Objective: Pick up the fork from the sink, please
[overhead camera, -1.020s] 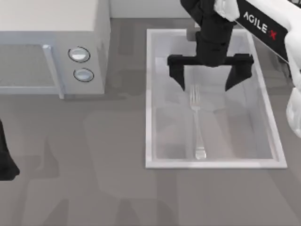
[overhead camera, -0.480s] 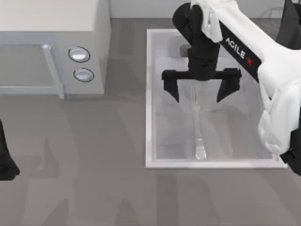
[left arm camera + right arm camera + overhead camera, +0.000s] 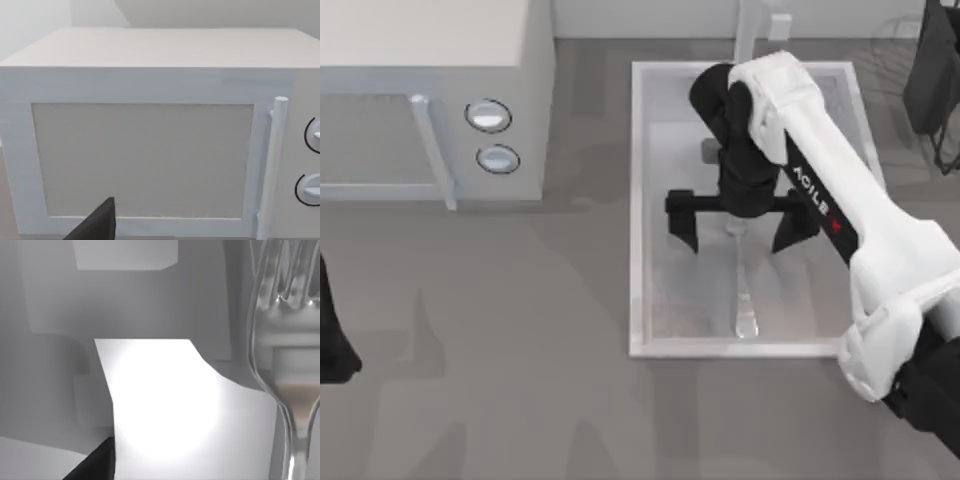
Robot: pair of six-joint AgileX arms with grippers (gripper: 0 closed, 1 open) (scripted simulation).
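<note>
My right arm reaches in from the desk's right side over the sink [image 3: 638, 200], right gripper [image 3: 738, 232] lowered inside the basin with fingers [image 3: 682, 226] spread wide either side of the fork [image 3: 744, 300], gripping nothing. Left gripper [image 3: 332, 340] sits parked at the desk's left edge, fingers' state unclear, facing the microwave [image 3: 430, 100]. Fork lies flat on the sink floor, long axis toward the desk's near edge, tines under my gripper, handle end near the sink's front wall.

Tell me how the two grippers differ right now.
The right gripper is down inside the sink, fingers spread wide astride the fork; the left gripper sits parked at the table's left edge, facing the microwave. Both are black, and neither holds anything.
</note>
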